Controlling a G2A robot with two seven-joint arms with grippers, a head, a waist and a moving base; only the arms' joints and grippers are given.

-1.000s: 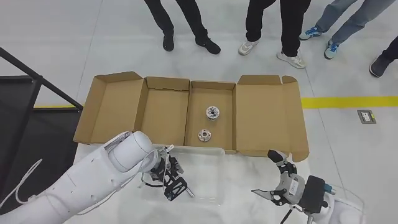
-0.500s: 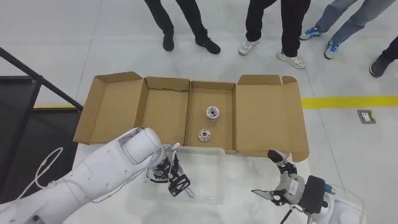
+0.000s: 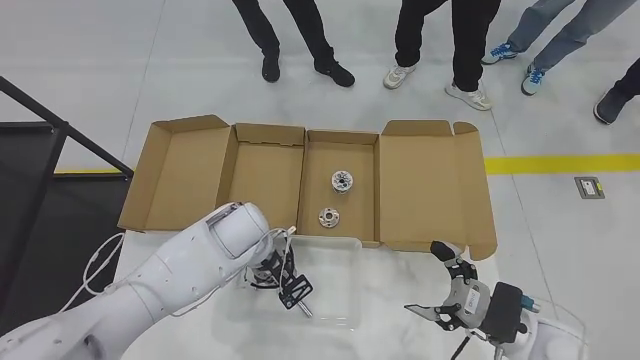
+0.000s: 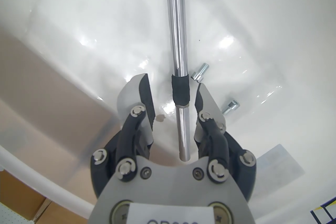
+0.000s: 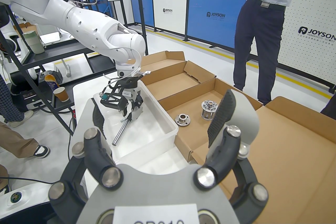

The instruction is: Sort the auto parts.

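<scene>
A long shiny metal rod with a black band lies in the white bin. My left gripper is open and straddles the rod at the band, with a gap on each side. Seen from above, that gripper is over the bin's left part, and the rod pokes out beyond it. Two small bolts lie beside the rod. Two round metal hubs sit in the middle compartment of the cardboard box. My right gripper is open and empty, to the right of the bin.
The box's flaps spread flat to both sides. A black rack stands at the left, holding a paper cup. Several people stand on the floor beyond the box.
My left gripper has shifted a little to the right over the bin, along the rod. The right arm has not moved.
</scene>
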